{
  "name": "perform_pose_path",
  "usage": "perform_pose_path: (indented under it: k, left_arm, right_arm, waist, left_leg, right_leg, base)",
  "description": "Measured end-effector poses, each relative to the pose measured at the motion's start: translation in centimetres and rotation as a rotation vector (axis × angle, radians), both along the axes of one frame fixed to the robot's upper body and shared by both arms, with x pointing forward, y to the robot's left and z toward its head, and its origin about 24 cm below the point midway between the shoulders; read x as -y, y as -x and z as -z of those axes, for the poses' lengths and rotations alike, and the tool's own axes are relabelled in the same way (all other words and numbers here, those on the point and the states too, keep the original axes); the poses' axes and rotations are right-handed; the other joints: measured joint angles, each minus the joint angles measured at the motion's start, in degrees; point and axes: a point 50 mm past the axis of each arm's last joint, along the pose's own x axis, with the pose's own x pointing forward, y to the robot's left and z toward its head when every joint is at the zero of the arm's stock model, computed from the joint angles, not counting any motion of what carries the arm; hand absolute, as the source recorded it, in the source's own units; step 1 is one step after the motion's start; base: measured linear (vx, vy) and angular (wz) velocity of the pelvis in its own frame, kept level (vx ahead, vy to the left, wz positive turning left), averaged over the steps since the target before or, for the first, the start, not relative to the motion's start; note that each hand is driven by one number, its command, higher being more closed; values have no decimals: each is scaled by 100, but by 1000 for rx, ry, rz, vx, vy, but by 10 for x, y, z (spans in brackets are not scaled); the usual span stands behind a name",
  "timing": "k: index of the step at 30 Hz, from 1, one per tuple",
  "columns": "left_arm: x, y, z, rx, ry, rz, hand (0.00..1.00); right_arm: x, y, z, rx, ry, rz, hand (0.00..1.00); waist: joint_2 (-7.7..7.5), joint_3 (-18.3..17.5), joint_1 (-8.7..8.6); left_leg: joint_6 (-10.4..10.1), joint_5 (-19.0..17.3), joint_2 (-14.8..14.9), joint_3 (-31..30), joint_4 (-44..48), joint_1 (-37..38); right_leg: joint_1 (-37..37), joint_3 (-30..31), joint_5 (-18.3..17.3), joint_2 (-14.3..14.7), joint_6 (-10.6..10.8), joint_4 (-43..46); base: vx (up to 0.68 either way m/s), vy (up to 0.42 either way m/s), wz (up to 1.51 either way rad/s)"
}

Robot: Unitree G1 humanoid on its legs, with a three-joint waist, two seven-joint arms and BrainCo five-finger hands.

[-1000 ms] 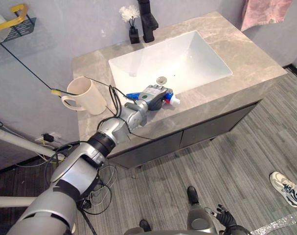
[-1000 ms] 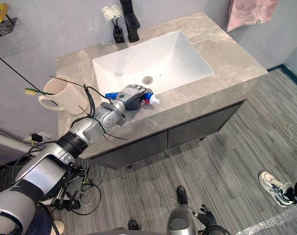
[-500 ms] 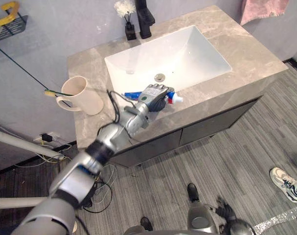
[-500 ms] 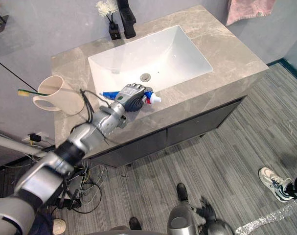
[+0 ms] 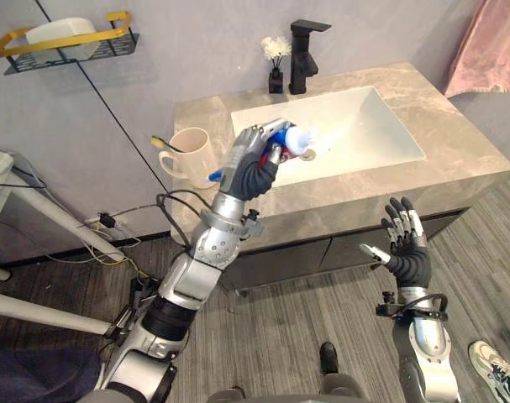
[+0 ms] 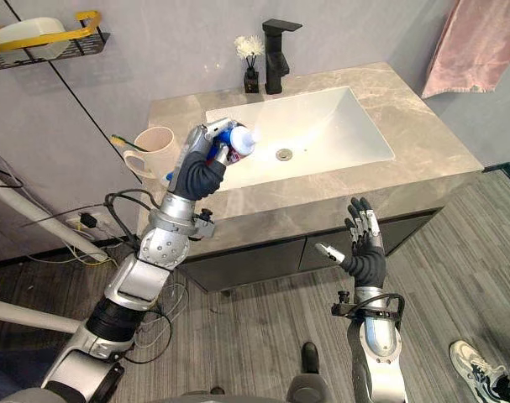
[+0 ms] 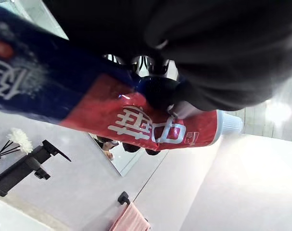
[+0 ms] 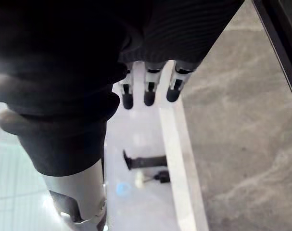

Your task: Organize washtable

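Note:
My left hand point(image 5: 250, 168) is raised above the front left of the washtable point(image 5: 456, 143), fingers curled round a blue and red toothpaste tube point(image 5: 281, 138) with a white cap. The same tube point(image 7: 136, 115) fills the left wrist view, pressed under the hand. A cream mug point(image 5: 190, 156) with a toothbrush point(image 5: 165, 144) in it stands on the counter's left end, just left of the lifted hand. The white sink basin point(image 5: 364, 134) lies to the right of the tube. My right hand point(image 5: 406, 248) is held up in front of the cabinet, fingers straight and spread, holding nothing.
A black tap point(image 5: 303, 54) and a small black vase of white flowers point(image 5: 276, 67) stand behind the basin. A pink towel point(image 5: 494, 50) hangs at the right. A wall rack with a yellow rail point(image 5: 65, 42) sits at the upper left. A shoe point(image 5: 498, 365) is on the floor.
My left hand has lifted the toothpaste tube off the counter's front edge and raised it beside the mug. The right hand has come up into view. The camera has moved.

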Motion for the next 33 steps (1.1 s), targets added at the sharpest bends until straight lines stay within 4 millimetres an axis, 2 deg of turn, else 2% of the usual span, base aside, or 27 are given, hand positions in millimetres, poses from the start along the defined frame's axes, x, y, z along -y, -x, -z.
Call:
perform_pose_path:
  k: [5, 8, 9, 10, 11, 13, 14, 18, 19, 21, 22, 25, 29, 31, 33]
  left_arm:
    - [1, 0, -1, 2, 9, 2, 100]
    - [1, 0, -1, 2, 9, 1, 100]
    - [1, 0, -1, 2, 10, 2, 100]
    - [3, 1, 0, 1, 13, 10, 100]
    - [6, 2, 0, 0, 11, 23, 100]
    - [10, 4, 2, -4, 3, 39, 100]
    - [14, 5, 3, -7, -4, 56, 100]
    - [20, 6, 6, -21, -6, 75, 100]
    - [37, 5, 22, -80, -59, 131, 100]
    - [41, 6, 20, -72, -64, 147, 100]
    - [45, 8, 22, -75, -71, 161, 100]
    - [45, 8, 22, -75, -71, 161, 100]
    - [45, 8, 23, -75, -67, 170, 100]
    - [47, 8, 25, -90, -58, 183, 100]
    - [47, 5, 30, -113, -64, 175, 100]
  right_arm:
    - [-3, 0, -13, 59, 2, -13, 0]
    - [-13, -3, -32, 142, 12, -62, 0]
    - [-20, -6, -41, 184, 14, -98, 0]
    - [-37, -13, -63, 289, 0, -161, 0]
    - [-45, -14, -75, 350, -18, -192, 0]
    - [-46, -14, -76, 353, -18, -193, 0]
    - [-51, -17, -81, 373, -17, -217, 0]
    - [-64, -21, -91, 416, -31, -261, 0]
    - [-87, -25, -108, 495, -18, -333, 0]
    - [-88, -25, -109, 499, -17, -335, 0]
    - [-89, -25, -109, 498, -18, -341, 0]
    - [-89, -25, -109, 498, -18, -341, 0]
    - [-91, -27, -113, 514, -11, -329, 0]
    - [-95, -30, -124, 568, 33, -318, 0]
    - [-96, -35, -121, 547, 64, -310, 0]
  waist:
    - [-9, -232, 32]
    - [-40, -278, 104]
    - [-67, -294, 128]
    - [-137, -336, 158]
    - [-196, -377, 195]
    - [-215, -395, 191]
    - [-211, -437, 150]
    - [-219, -460, 169]
    - [-364, -651, 299]
    - [-374, -660, 300]
    - [-452, -753, 301]
    - [-492, -787, 302]
    - [-508, -801, 305]
    - [-508, -801, 308]
    - [-509, -801, 320]
  left_leg:
    - [2, 0, 0, -1, 11, -91]
    - [2, 1, -4, -2, 48, -94]
    - [3, 1, -4, -5, 75, -101]
    - [8, -2, -4, -27, 137, -153]
    - [8, -2, -5, -65, 150, -168]
    - [7, -1, -5, -75, 159, -165]
    - [8, 3, -6, -74, 190, -169]
    - [9, 3, -6, -76, 191, -172]
    - [20, 12, -9, -159, 225, -232]
    - [20, 12, -9, -159, 217, -229]
    - [27, 20, -9, -163, 207, -230]
    - [27, 20, -9, -163, 210, -231]
    - [28, 21, -9, -167, 206, -236]
    - [31, 42, -10, -179, 196, -234]
    - [32, 45, -11, -182, 193, -237]
  right_leg:
    - [-89, 2, 21, 1, -13, 1]
    - [-81, 14, 48, -4, -18, 2]
    - [-76, 15, 60, -6, -21, 2]
    - [-69, 8, 86, -14, -30, 1]
    - [-37, -17, 94, -21, -36, 0]
    - [-40, -26, 96, -21, -39, 0]
    - [-65, -24, 106, -20, -41, 1]
    - [-65, -25, 112, -21, -40, 1]
    - [-53, -107, 114, -34, -41, 1]
    - [-53, -109, 114, -34, -41, 1]
    - [-54, -116, 114, -35, -41, 1]
    - [-53, -116, 114, -35, -41, 1]
    - [-53, -119, 114, -37, -41, 1]
    - [-53, -132, 114, -37, -42, 1]
    - [-53, -136, 115, -39, -42, 1]
  base:
    - [-14, 0, 0]
    - [-18, 2, 0]
    - [-123, -1, 2]
    - [-195, -11, 7]
    - [-181, -12, 7]
    - [-52, -4, 3]
    - [0, 0, 0]
    - [-36, 3, 4]
    - [-141, 10, 14]
    - [-66, 4, 7]
    - [0, 0, 0]
    - [0, 0, 0]
    - [0, 0, 0]
    - [0, 0, 0]
    - [0, 0, 0]
